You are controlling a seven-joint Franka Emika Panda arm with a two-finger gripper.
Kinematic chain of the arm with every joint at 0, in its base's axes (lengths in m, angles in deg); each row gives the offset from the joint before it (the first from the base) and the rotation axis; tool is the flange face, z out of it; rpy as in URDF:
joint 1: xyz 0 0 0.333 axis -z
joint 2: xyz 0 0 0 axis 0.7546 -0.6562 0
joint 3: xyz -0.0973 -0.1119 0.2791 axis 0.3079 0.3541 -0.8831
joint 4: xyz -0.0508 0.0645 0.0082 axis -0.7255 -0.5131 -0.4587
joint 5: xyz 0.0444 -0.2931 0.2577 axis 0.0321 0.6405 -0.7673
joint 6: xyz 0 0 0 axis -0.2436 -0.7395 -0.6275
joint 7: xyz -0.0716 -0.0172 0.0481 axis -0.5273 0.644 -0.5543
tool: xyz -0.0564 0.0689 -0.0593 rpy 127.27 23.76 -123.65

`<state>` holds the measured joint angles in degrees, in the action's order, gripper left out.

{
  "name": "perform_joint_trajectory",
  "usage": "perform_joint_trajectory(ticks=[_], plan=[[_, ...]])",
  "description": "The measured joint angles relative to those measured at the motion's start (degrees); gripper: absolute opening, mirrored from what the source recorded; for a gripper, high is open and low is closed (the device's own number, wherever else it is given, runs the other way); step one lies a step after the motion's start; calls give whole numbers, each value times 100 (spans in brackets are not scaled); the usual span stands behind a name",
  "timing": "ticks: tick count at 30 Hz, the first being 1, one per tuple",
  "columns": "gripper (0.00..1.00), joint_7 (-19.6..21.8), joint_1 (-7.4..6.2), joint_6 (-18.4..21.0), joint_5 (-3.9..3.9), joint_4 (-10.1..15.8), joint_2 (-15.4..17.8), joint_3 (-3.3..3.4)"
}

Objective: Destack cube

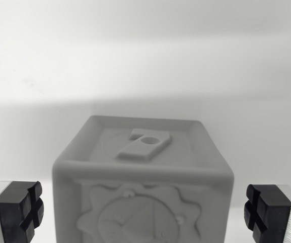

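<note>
In the wrist view, a pale grey cube point(143, 177) fills the lower middle of the frame, standing on or above a white tabletop point(145, 61) that stretches away behind it. The jaws stand wide apart, holding nothing: one black rubber pad point(19, 210) shows at the wrist view's left lower corner, the other pad point(267, 210) at the wrist view's right lower corner, each backed by a bright metal finger. The cube lies between the two pads, roughly centred, with clear gaps on both sides, so neither pad touches it.

The cube sits square to the camera: its top face looks toward the lens and one side face recedes toward the top of the picture. The side face has a raised rim and a raised figure resembling a slanted bar with a round hole point(144, 144). The near face carries a raised gear-like or flower-like ring around a dial. Its sides look about equal, so no long axis stands out. The cube's top face is cut off by the frame, and what the cube rests on cannot be told.
</note>
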<state>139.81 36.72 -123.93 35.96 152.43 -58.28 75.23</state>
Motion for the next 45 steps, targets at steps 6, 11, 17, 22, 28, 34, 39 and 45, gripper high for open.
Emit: perform_joint_trajectory(ticks=[6, 11, 17, 22, 28, 34, 39, 45], plan=[[100, -4, 15, 146, -4, 55, 202, -20], [100, -12, 29, 303, -17, 95, 403, -37], [100, -34, 43, 563, -58, 162, 734, -63], [100, -54, 50, 786, -92, 197, 997, -75], [100, -91, 50, 1088, -145, 211, 1322, -86], [100, -126, 50, 1404, -189, 210, 1636, -87], [100, -147, 50, 1680, -217, 190, 1890, -89], [100, -170, 48, 2053, -252, 119, 2198, -90]])
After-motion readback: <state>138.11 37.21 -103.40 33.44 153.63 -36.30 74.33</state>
